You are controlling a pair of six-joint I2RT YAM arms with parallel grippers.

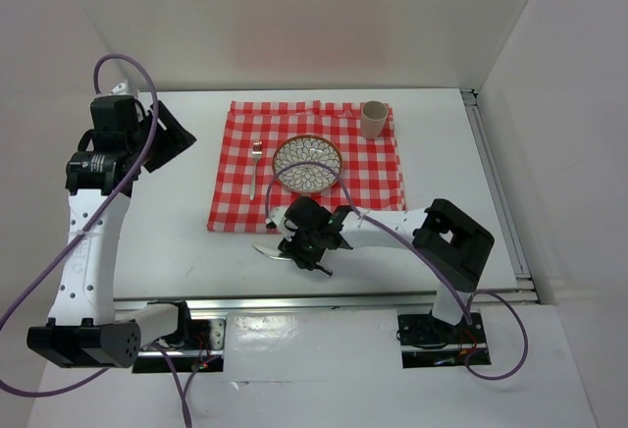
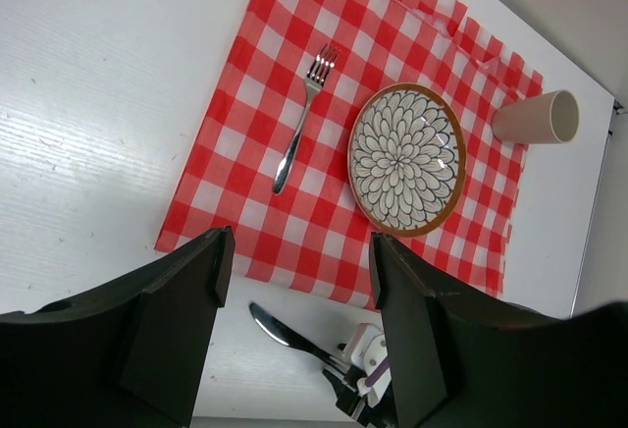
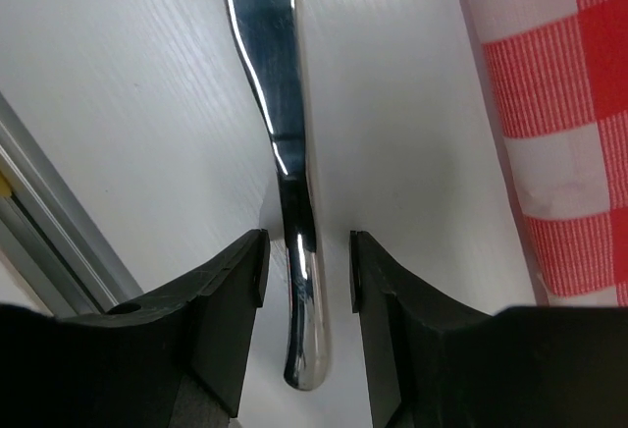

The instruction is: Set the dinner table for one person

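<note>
One outstretched right arm point(image 1: 383, 224) holds its tool point(image 3: 307, 243) astride the knife point(image 3: 270, 75).

The white dinner table point(image 1: 172, 237) carries a red-and-white checked cloth point(image 1: 378, 178) and, near the cloth's front edge, a knife point(image 1: 265, 250).

Bright, even light with soft shadows; glare streaks the knife point(image 3: 265, 55), all views reasonably sharp.

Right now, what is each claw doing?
Left gripper: open, holding nothing.
Right gripper: open, jaws either side of the knife handle, not clamped.
</note>
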